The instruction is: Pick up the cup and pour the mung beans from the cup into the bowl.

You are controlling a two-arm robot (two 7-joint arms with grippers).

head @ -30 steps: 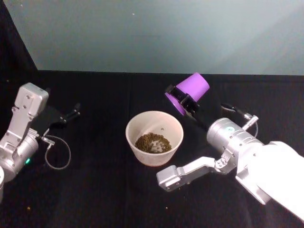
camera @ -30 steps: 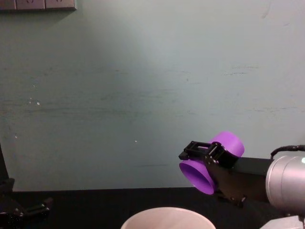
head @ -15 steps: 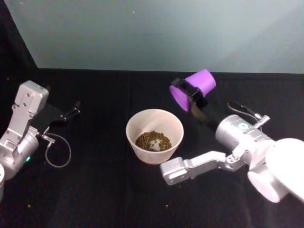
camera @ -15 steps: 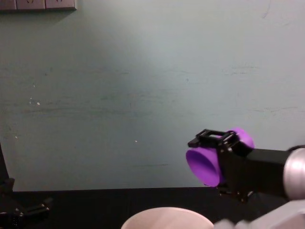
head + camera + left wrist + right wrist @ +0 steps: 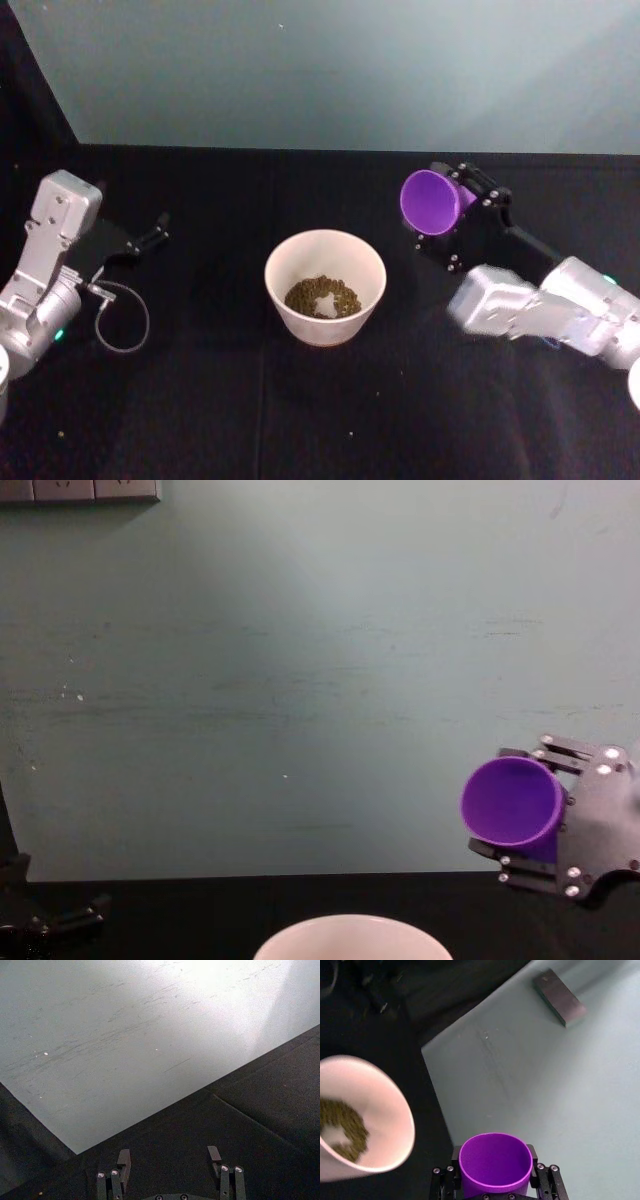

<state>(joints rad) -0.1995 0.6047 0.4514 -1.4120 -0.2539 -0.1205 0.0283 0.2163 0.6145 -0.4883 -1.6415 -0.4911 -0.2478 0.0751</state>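
The purple cup (image 5: 432, 201) hangs in the air to the right of the bowl, lying on its side with its mouth turned toward the bowl, and its inside looks empty (image 5: 495, 1161). My right gripper (image 5: 468, 215) is shut on the cup (image 5: 513, 802), one finger on each side. The whitish bowl (image 5: 326, 256) stands on the black table at the centre with mung beans (image 5: 322, 297) in its bottom; its rim shows low in the chest view (image 5: 350, 922). My left gripper (image 5: 170, 1160) is open over bare black cloth at the far left (image 5: 150, 237).
A loose cable loop (image 5: 122, 322) lies beside the left arm. The black table runs back to a pale green wall (image 5: 330, 70). A few stray beans (image 5: 351, 435) lie on the cloth near the front.
My right arm has swung right and back from over the bowl, carrying the cup with it. The cup turned from mouth-down to lying sideways. The left arm has not moved.
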